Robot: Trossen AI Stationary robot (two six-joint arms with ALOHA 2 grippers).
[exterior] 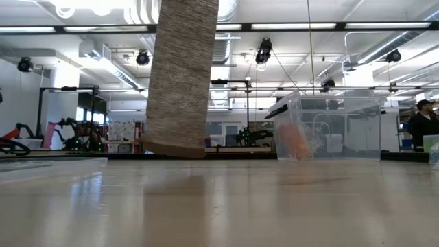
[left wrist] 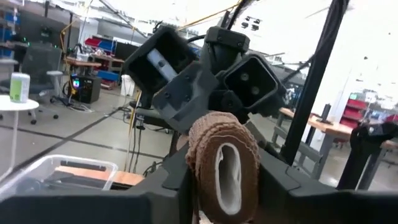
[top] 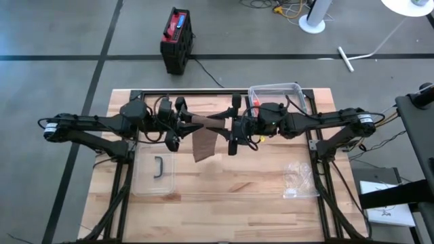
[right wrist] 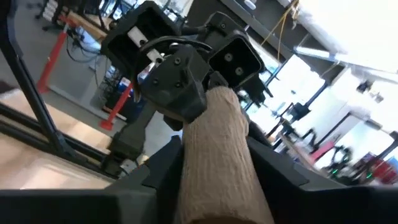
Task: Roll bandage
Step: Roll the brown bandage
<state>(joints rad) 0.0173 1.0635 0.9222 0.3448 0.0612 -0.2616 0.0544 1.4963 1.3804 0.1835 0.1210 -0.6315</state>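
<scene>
A: Straight to the middle, above the back half of the tabletop [top: 224, 186]: the two arms meet nose to nose. The left end effector [left wrist: 219, 186] has its fingers closed around the rolled part of the brown bandage [left wrist: 224, 167], the roll's hollow core facing its wrist camera.

B: And the right end effector [right wrist: 214, 165]?

A: Its fingers sit on either side of the other end of the roll, close against the fabric. Whether they actually pinch it, I cannot tell.

B: Where does the rest of the bandage go?

A: From between the two end effectors a loose tail [top: 203, 144] hangs down above the wood. In the low view that tail hangs as a broad vertical strip, its bottom edge clear of the tabletop.

B: Anything around them?

A: A clear plastic bin [top: 278, 95] at the back right edge, something orange inside. A clear lid with a dark handle [top: 154, 173] lies front left, and a crumpled clear wrapper [top: 298, 179] lies front right. A red-and-black case [top: 176, 39] sits on the floor behind.
</scene>
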